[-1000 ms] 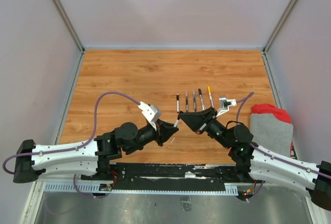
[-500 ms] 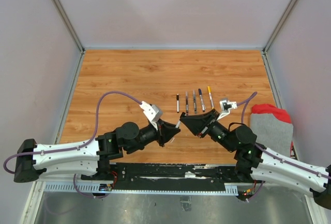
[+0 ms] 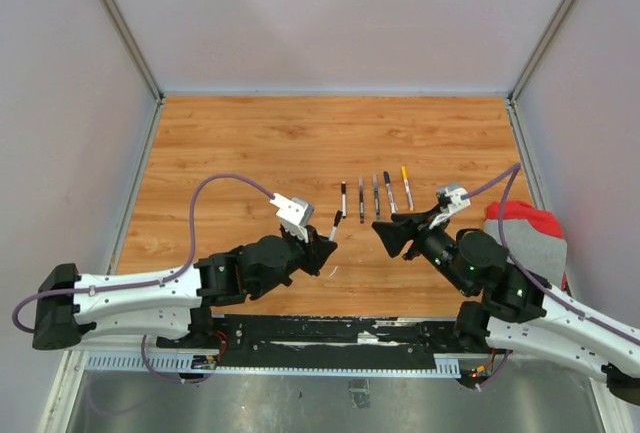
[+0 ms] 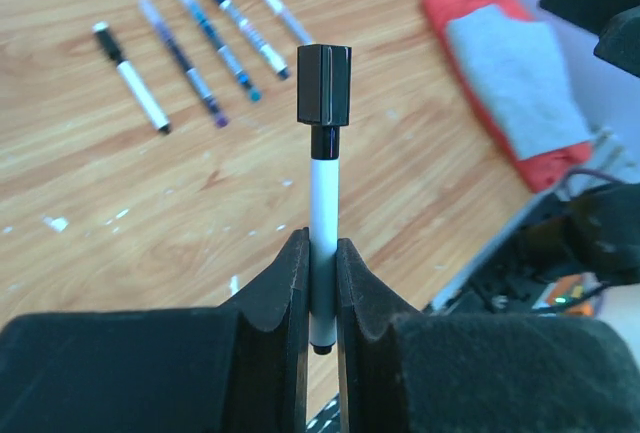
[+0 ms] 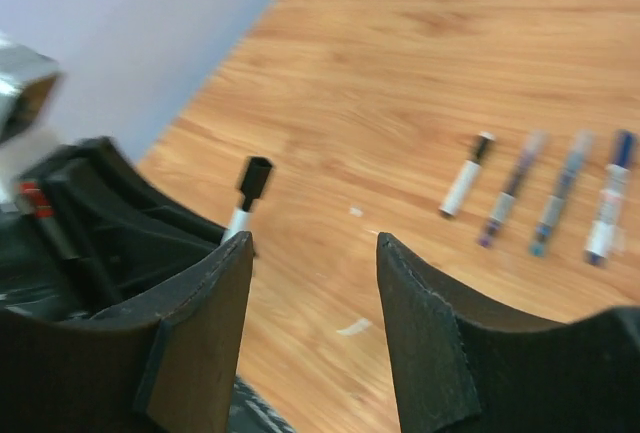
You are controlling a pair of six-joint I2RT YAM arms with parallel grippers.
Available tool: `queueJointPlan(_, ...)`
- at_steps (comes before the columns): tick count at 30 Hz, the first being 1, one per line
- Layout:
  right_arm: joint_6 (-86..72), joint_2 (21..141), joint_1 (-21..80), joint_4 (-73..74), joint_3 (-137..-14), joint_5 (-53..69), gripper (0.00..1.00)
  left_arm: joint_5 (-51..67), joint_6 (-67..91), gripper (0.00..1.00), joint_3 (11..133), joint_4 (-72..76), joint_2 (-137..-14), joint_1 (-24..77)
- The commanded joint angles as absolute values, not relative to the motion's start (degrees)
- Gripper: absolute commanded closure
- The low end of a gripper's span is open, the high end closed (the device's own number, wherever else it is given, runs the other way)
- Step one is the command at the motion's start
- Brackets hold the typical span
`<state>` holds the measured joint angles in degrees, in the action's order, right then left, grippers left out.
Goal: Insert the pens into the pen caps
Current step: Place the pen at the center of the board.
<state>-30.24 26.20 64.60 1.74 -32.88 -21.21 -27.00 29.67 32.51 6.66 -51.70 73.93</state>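
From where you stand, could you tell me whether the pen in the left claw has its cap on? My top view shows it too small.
Observer: Yes. The left wrist view shows a black cap on the upper end of the pen, which the left claw clamps near its lower end.
Operator: Thank you. Is the right claw holding anything?
Observer: No. In its own wrist view the right claw is open and empty.
Operator: Does the cap sit straight?
Observer: It looks in line with the white barrel.
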Motion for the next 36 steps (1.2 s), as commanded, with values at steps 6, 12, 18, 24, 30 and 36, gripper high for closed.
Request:
queueJointPlan(6,-22.0,49.3,53.8,31.2,-46.3,-24.2,0.4,-32.8,35.5,1.0,40.7,-5.3,-63.2,68.5)
queueJointPlan(12,-22.6,55.1,39.8,28.8,-46.1,-10.5,0.3,-30.6,36.8,0.99,48.1,-9.4,-73.0,62.7)
queueJointPlan(18,-26.5,47.0,33.4,26.9,-40.0,-3.9,0.21,-32.6,41.5,1.0,56.8,-14.6,-85.3,58.0)
queueJointPlan(24,-29.6,36.2,33.1,30.6,-36.1,-3.9,0.14,-31.9,43.5,1.0,60.3,-12.6,-92.8,53.8)
queueJointPlan(30,-32.9,29.9,33.1,33.6,-33.7,-3.9,0.09,-30.8,43.7,1.0,62.5,-11.3,-98.2,50.8)
queueJointPlan(36,-33.3,28.2,33.1,34.5,-32.9,-3.9,0.06,-30.4,42.8,0.98,64.8,-11.5,-103.1,49.3)
